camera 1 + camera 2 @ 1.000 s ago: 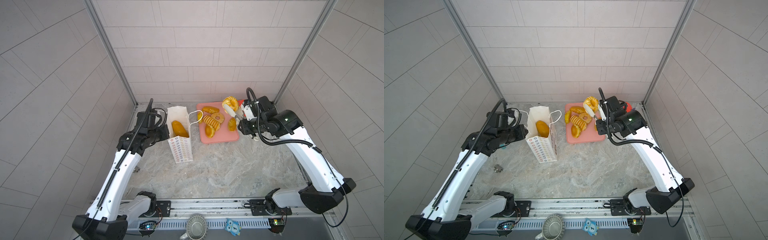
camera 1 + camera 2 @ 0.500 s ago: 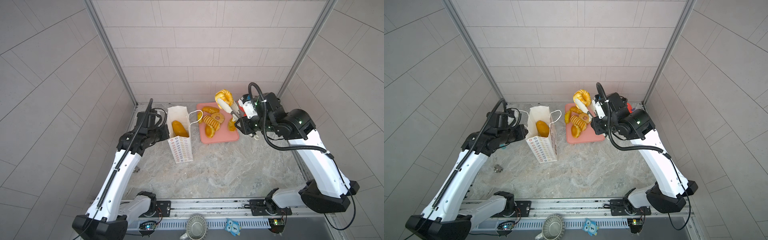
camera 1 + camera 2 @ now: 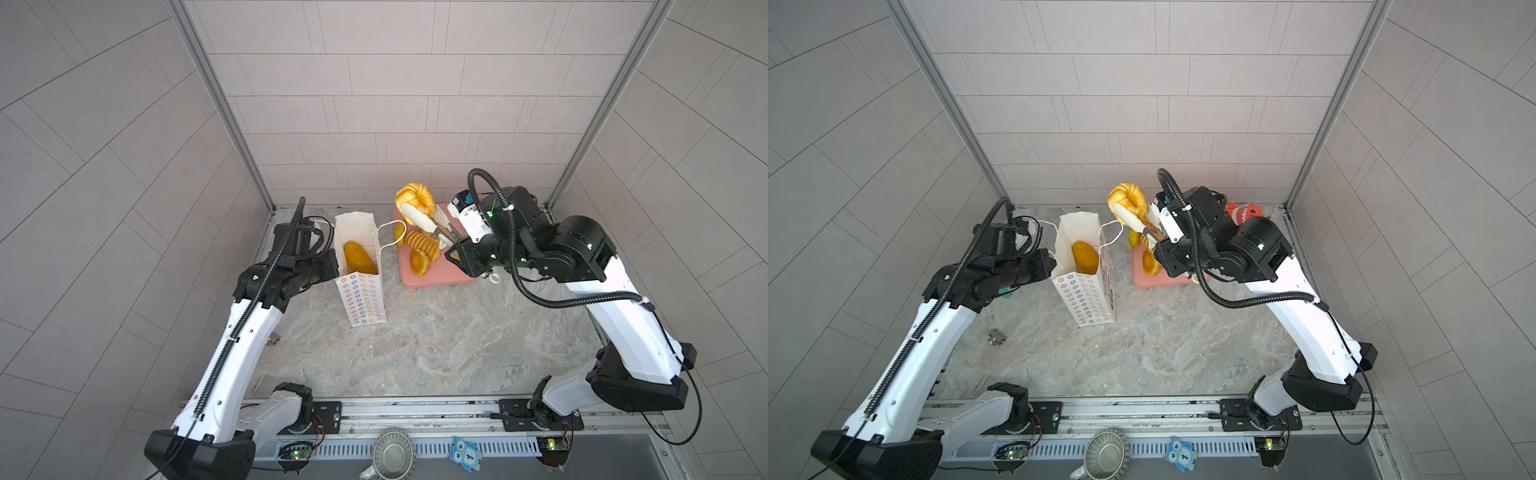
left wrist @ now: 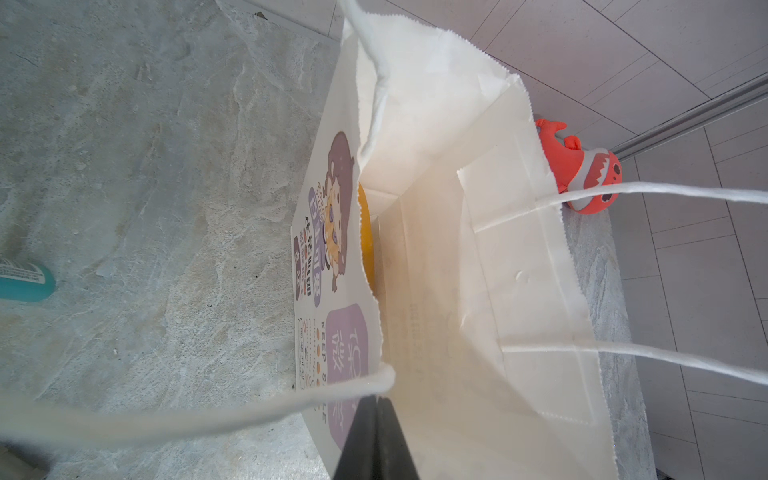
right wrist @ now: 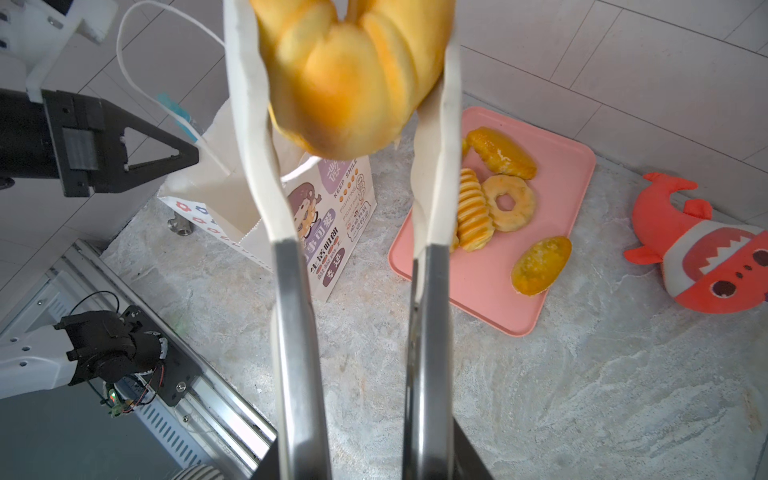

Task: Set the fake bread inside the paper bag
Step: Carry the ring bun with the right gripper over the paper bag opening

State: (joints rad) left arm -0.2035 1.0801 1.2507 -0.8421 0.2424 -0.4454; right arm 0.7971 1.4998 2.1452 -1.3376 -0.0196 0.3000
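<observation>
Grey marbled stone-look tabletop (image 3: 436, 353). Tall white paper carrier bag (image 3: 365, 299) upright, far, left of centre. Flat pink rectangular tray (image 3: 432, 277) just right of bag, apart. Red plush shark (image 3: 1246, 212) in far right corner. Small metal pipe fitting (image 3: 995, 336) left, nearer than bag, well apart from it.

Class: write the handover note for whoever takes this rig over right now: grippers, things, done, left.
Left gripper: shut on the rim of the bag, which stands open.
Right gripper: shut on tongs gripping a bundt in the air, short of the bag.
Done: one loaf in the bag.
Left: drop the bundt in, then at least four breads from the tray.
</observation>
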